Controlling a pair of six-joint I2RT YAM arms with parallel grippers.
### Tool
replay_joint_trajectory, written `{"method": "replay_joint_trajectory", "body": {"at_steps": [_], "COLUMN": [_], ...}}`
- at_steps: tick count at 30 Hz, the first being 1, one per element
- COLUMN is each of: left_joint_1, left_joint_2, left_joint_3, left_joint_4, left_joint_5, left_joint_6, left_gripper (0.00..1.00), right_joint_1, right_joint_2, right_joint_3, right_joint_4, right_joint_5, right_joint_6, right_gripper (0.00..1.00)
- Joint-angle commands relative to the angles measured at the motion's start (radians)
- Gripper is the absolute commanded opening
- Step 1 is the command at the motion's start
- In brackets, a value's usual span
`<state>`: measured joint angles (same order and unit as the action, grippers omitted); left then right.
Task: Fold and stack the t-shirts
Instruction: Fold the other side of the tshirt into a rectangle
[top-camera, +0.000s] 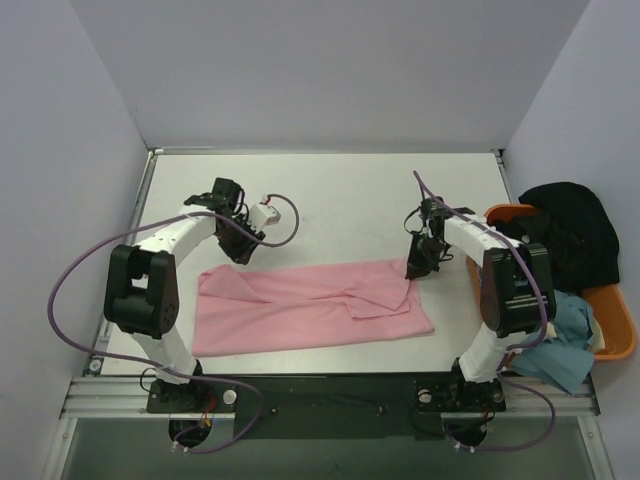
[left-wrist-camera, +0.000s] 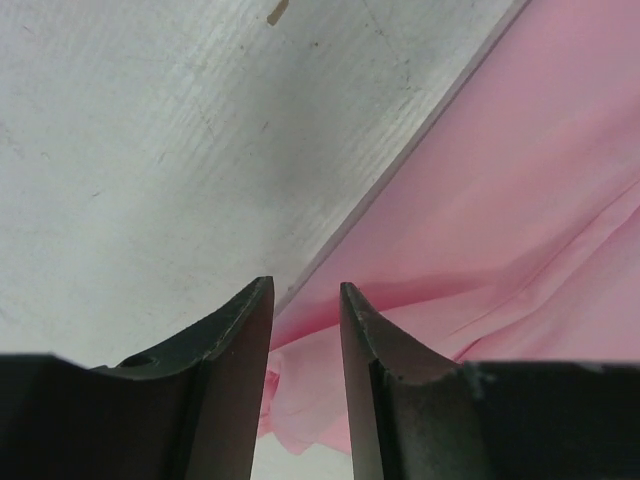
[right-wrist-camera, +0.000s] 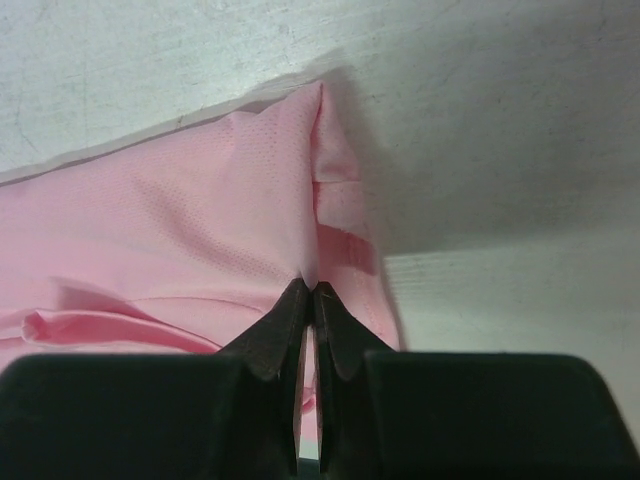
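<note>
Pink t-shirt (top-camera: 310, 305) lying as a long band across the grey worktop (top-camera: 330, 190), left tool (top-camera: 242, 248) just beyond its far left corner, right tool (top-camera: 418, 266) at its far right corner, black t-shirt (top-camera: 572, 228) and light blue t-shirt (top-camera: 560, 335) draped over an orange tub (top-camera: 617, 322) at right

Bright, even light throughout. Soft shadow on the table (right-wrist-camera: 480, 160) just right of the pink shirt (right-wrist-camera: 180, 210); near fingers (left-wrist-camera: 225, 350) dark, slightly blurred

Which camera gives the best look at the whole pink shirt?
The top external view: it shows the pink shirt almost whole, spread on the table. The left wrist view catches only one edge; the right wrist view only a corner pinched between the right fingers.
</note>
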<state>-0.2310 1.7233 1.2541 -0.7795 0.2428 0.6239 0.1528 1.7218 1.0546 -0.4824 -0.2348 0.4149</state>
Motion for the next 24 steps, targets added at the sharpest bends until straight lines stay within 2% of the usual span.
{"method": "replay_joint_trajectory", "body": {"at_steps": [1,4,6,10,16,21,24], "left_joint_1": [-0.007,-0.011,-0.002,0.022,0.114,0.159,0.160], "left_joint_2": [0.051,0.033,-0.003,-0.096,-0.215,-0.226,-0.229], "left_joint_3": [-0.016,-0.047,-0.077,-0.185,-0.193,-0.315,-0.277], "left_joint_4": [0.072,0.051,-0.015,-0.072,-0.193,-0.193,-0.187], "left_joint_5": [-0.040,-0.068,-0.085,-0.181,-0.215,-0.234,-0.251], "left_joint_6": [-0.018,-0.009,0.019,0.097,0.119,0.189,0.175], "left_gripper": [0.42,0.32,0.29,0.29,0.30,0.31,0.31], "right_joint_1": [-0.002,-0.007,-0.012,-0.018,-0.022,-0.025,-0.025], "right_joint_2": [0.024,0.030,0.032,0.035,0.045,0.058,0.052], "right_joint_3": [-0.016,-0.018,-0.025,-0.031,-0.034,-0.028,-0.005], "right_joint_4": [-0.032,-0.025,-0.018,-0.007,0.004,0.010,-0.004], "right_joint_5": [0.034,0.034,0.035,0.037,0.037,0.026,0.029], "right_joint_6": [-0.005,-0.005,-0.004,-0.001,-0.004,-0.010,-0.013], "right_gripper": [0.00,0.00,0.00,0.00,0.00,0.00,0.01]}}
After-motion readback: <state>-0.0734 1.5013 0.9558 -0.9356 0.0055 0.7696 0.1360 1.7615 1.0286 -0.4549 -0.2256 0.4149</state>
